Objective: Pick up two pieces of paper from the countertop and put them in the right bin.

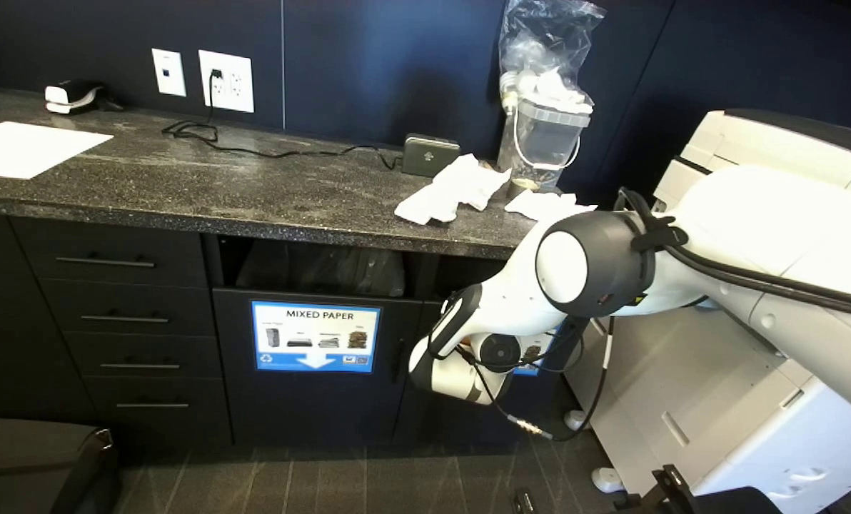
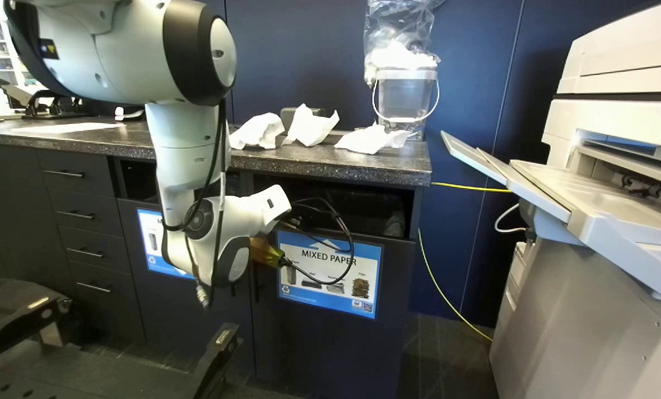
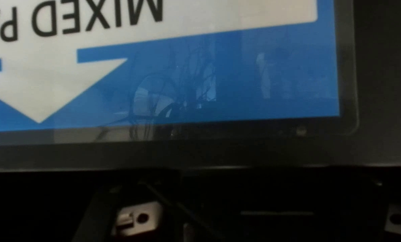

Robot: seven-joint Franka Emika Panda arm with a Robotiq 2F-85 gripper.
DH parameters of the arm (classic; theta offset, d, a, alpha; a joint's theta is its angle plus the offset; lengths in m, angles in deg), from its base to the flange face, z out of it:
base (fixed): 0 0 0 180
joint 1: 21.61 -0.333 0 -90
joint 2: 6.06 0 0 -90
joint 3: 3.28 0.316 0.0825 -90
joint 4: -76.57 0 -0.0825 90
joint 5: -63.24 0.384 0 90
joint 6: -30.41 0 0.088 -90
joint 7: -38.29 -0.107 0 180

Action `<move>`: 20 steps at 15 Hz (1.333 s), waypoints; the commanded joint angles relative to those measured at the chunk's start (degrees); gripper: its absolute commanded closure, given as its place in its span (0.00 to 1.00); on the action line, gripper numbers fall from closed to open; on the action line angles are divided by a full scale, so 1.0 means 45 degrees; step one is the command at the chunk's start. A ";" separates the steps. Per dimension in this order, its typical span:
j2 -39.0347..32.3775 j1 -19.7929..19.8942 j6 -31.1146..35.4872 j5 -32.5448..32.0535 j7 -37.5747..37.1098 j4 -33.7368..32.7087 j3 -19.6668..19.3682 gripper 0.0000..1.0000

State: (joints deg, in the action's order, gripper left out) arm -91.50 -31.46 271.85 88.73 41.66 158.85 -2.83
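Observation:
Three rumpled white clumps of paper (image 2: 258, 131) lie along the countertop (image 2: 330, 162) in an exterior view. Elsewhere the arm partly covers the rightmost paper (image 1: 545, 205). Below the counter's end is the right bin (image 2: 330, 346), with a blue MIXED PAPER label and a dark slot above it. My gripper (image 3: 268, 219) is at that slot, pointing into the dark. Its light fingers (image 3: 150, 215) stand wide apart in the wrist view, and I see nothing held between them. In both exterior views the fingertips are hidden, and the slot's inside is too dark to make out.
A similar bin (image 1: 316, 407) stands beside the right one. On the counter are a small grey box (image 1: 430, 155), a clear bucket (image 2: 405, 97) in plastic and a flat white sheet (image 1: 33, 148). A large printer (image 2: 585, 221) stands past the counter's end. Cables loop from my wrist.

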 commanded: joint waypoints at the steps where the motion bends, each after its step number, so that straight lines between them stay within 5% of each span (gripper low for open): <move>1: 0.0307 -0.0022 0.0500 -0.0481 -0.0322 0.0495 -0.0187 0.00; 12: 0.2952 -0.1650 0.0419 -0.1188 -0.2351 0.3999 -0.1752 0.00; 20: 0.6612 -0.1440 -0.0220 -0.0319 0.0657 0.8956 -0.0211 0.00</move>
State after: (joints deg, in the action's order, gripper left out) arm -71.37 -38.04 271.75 85.09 40.08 188.11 -5.80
